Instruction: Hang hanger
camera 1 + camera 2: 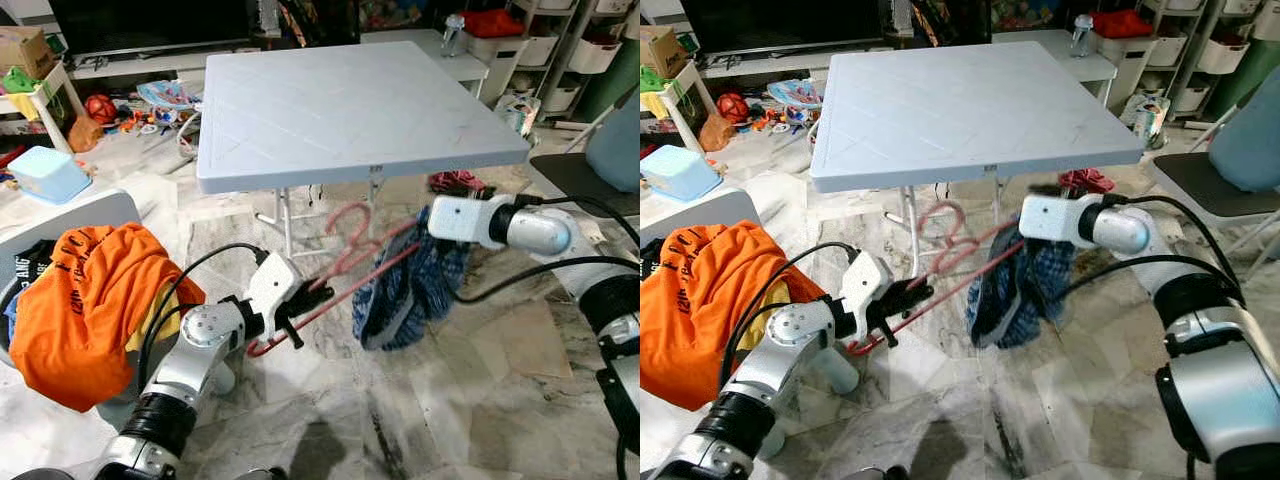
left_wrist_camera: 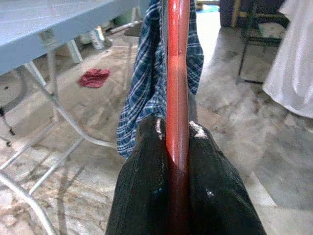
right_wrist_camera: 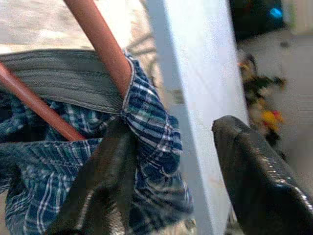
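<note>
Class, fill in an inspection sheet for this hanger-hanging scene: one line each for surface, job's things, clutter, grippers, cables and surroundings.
Surface: marble-patterned floor; bare grey folding table ahead.
Job's things: red hanger held low before the table, blue plaid garment draped on its far end.
Clutter: orange shirt heaped on the robot's left; toys and a red cloth on the floor.
Grippers: left gripper shut on the hanger's near end; right gripper open at the garment's waistband.
Cables: black cables loop along both arms.
Surroundings: storage bins behind, chair on the right.
</note>
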You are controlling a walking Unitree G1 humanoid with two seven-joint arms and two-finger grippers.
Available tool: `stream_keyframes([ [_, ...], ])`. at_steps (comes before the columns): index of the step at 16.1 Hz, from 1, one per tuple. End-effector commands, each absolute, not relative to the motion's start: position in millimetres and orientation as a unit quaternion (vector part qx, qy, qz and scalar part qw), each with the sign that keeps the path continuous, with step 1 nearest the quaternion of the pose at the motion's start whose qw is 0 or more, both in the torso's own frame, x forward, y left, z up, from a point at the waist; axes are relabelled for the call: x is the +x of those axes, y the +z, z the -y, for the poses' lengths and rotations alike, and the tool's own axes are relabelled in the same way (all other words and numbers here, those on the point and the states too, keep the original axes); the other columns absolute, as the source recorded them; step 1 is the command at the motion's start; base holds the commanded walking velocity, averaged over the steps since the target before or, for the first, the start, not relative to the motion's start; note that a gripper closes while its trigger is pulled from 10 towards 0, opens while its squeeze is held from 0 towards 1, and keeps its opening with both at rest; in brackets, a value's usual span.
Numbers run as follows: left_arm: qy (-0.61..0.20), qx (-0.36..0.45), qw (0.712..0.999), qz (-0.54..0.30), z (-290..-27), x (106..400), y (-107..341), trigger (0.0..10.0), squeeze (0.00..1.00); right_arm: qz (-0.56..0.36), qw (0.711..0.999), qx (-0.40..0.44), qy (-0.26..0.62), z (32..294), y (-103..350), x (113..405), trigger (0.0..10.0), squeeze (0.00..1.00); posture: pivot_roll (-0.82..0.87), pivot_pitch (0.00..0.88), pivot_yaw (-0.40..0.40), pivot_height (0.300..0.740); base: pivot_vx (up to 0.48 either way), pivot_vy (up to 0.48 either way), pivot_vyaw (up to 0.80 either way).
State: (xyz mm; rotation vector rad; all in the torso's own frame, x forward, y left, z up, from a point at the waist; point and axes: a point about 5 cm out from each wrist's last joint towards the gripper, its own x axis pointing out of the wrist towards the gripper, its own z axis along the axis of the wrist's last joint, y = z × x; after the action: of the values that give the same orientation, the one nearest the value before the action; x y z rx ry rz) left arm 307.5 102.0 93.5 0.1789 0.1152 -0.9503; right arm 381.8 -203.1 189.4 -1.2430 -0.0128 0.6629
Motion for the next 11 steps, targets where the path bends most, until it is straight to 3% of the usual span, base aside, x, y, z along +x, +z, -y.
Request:
stream_keyframes([
  [1, -0.449, 0.088, 0.887, -0.056, -102.8, 310.1, 93.9, 0.0, 0.0, 0.013, 0.781, -0.56, 0.277, 205.3, 195.3, 385.4, 10.0, 1.0, -0.14, 0.0, 0.028, 0.74, 0.0, 0.0, 0.0],
  [7, -0.397, 0.075, 0.913, -0.055, -108.7, 323.1, 96.5, 0.0, 0.0, -0.024, 0.865, -0.459, 0.201, 208.3, 170.2, 386.5, 10.0, 1.0, -0.13, 0.0, 0.029, 0.74, 0.0, 0.0, 0.0],
  [11, -0.373, 0.061, 0.925, -0.045, -108.7, 329.4, 102.6, 0.0, 0.0, -0.079, 0.899, -0.382, 0.201, 208.1, 148.0, 382.5, 10.0, 1.0, -0.13, 0.0, 0.021, 0.74, 0.0, 0.0, 0.0],
])
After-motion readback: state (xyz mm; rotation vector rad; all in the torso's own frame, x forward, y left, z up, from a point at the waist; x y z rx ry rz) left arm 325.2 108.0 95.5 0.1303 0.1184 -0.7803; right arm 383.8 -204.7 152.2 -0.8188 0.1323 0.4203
